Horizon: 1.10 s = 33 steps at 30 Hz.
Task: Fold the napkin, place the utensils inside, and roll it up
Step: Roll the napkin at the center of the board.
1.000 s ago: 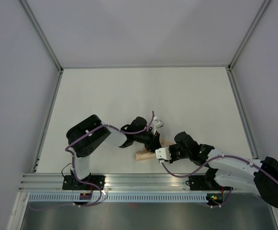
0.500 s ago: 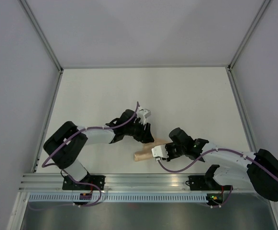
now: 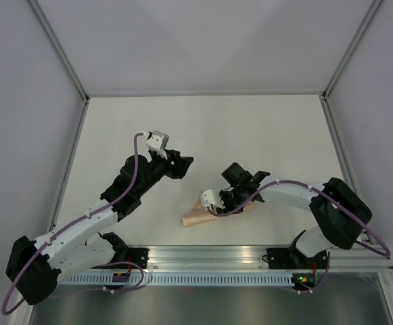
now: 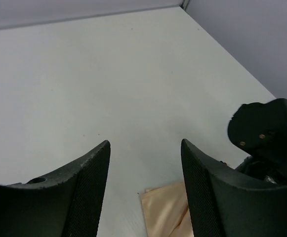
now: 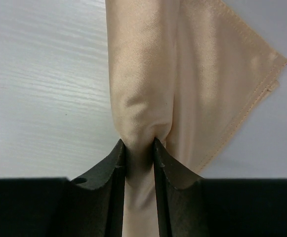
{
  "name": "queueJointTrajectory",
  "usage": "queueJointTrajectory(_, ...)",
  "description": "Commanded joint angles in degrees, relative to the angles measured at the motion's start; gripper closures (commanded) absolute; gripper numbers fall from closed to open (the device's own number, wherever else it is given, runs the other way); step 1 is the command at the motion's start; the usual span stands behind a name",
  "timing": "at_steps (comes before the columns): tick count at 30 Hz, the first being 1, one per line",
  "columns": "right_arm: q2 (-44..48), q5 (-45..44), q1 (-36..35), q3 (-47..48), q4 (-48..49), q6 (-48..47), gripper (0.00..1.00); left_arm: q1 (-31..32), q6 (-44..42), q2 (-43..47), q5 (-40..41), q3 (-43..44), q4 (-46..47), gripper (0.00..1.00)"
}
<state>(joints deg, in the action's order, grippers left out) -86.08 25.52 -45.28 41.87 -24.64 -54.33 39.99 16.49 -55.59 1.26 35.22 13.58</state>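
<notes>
The napkin [image 3: 193, 217] is a light orange-tan roll lying slantwise near the table's front edge. In the right wrist view the roll [image 5: 138, 74] runs away from the camera, with a loose pointed flap [image 5: 227, 74] lying flat to its right. My right gripper [image 5: 139, 148] is shut on the roll and pinches it in; it also shows in the top view [image 3: 216, 206]. My left gripper [image 3: 185, 162] is open and empty, raised and apart from the roll, near its left end. Its wrist view shows the gripper [image 4: 145, 143] over bare table, with the napkin's corner [image 4: 168, 212] below. No utensils show.
The white table [image 3: 250, 135] has raised metal rails at the left, right and far sides, and an aluminium rail [image 3: 203, 254] along the front. The right arm's black wrist [image 4: 269, 136] shows at the right of the left wrist view.
My left gripper has let go, lifted off the napkin and drawn back to the left. My right gripper has stayed shut on the roll and swung it; the roll now slants more.
</notes>
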Motion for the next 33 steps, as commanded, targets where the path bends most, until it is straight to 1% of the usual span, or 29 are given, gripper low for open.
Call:
queueJointTrajectory(1,-11.44,1.02,3.08,2.05,-10.68,-1.13,1.0,0.09,-6.64,3.64,4.1,-0.41,-0.4,0.35)
queueJointTrajectory(2,-12.87,1.46,3.87,3.38,-11.65,-1.31,1.0,0.09,-7.26,4.95,4.8,-0.85,0.73,0.31)
queueJointTrajectory(4,-16.55,1.64,5.89,5.41,-13.41,-1.05,0.99,0.18,-9.63,8.63,4.2,-2.17,2.58,0.3)
queueJointTrajectory(7,-20.68,1.55,7.83,10.15,-15.69,-0.52,1.0,0.27,-12.44,12.07,2.09,-1.56,3.38,0.3)
queueJointTrajectory(12,-25.61,0.77,9.85,13.94,-17.37,2.03,1.0,1.23,-16.32,13.93,-0.99,-1.21,3.12,0.3)
queueJointTrajectory(13,-26.06,0.67,10.03,14.64,-17.28,2.73,0.99,1.49,-18.49,13.93,-3.95,-1.03,2.77,0.3)
queueJointTrajectory(14,-26.41,0.67,10.12,14.82,-17.28,2.99,1.0,2.54,-19.56,13.58,-4.94,-1.03,2.5,0.3)
queueJointTrajectory(15,-26.94,0.67,10.21,15.08,-17.45,3.26,1.0,3.6,-22.53,13.49,-5.38,-0.95,1.54,0.3)
queueJointTrajectory(16,-27.73,0.41,10.3,15.61,-17.28,4.04,0.99,5.26,-24.21,13.15,-3.21,-0.77,1.36,0.3)
queueJointTrajectory(17,-28.17,0.32,10.3,15.87,-17.54,4.23,1.0,8.84,-27.79,12.79,-1.8,-0.77,1.18,0.3)
queueJointTrajectory(19,-28.7,0.32,10.47,16.4,-17.63,4.49,1.0,12.64,-31.07,12.44,3.11,-1.12,1.09,0.3)
queueJointTrajectory(20,-28.79,0.23,10.56,16.49,-17.63,4.84,0.99,15.79,-33.78,12.44,4.09,-1.29,1.27,0.3)
queueJointTrajectory(22,-29.31,0.15,10.73,16.93,-17.81,5.02,1.0,18.88,-36.34,12.09,6.72,-2.52,3.45,0.29)
queueJointTrajectory(23,-29.49,0.06,10.74,17.02,-17.89,5.19,1.0,21.94,-38.36,11.48,7.52,-2.61,3.64,0.28)
queueJointTrajectory(25,-29.76,0.15,10.91,17.28,-18.07,5.28,0.99,24.95,-40.21,8.23,11.2,-1.83,2.16,0.28)
queueJointTrajectory(26,-29.76,0.32,10.91,17.28,-18.07,5.28,0.99,27.49,-41.53,7.44,11.92,-1.74,1.89,0.28)
queueJointTrajectory(28,-29.67,0.32,11.09,17.28,-17.98,5.37,1.0,30.31,-41.8,4.36,12.63,-0.95,-0.56,0.28)
queueJointTrajectory(33,-30.02,0.32,11.26,17.55,-17.98,5.72,1.0,34.45,-41.81,-2.58,14.47,-2.25,-2.77,0.31)
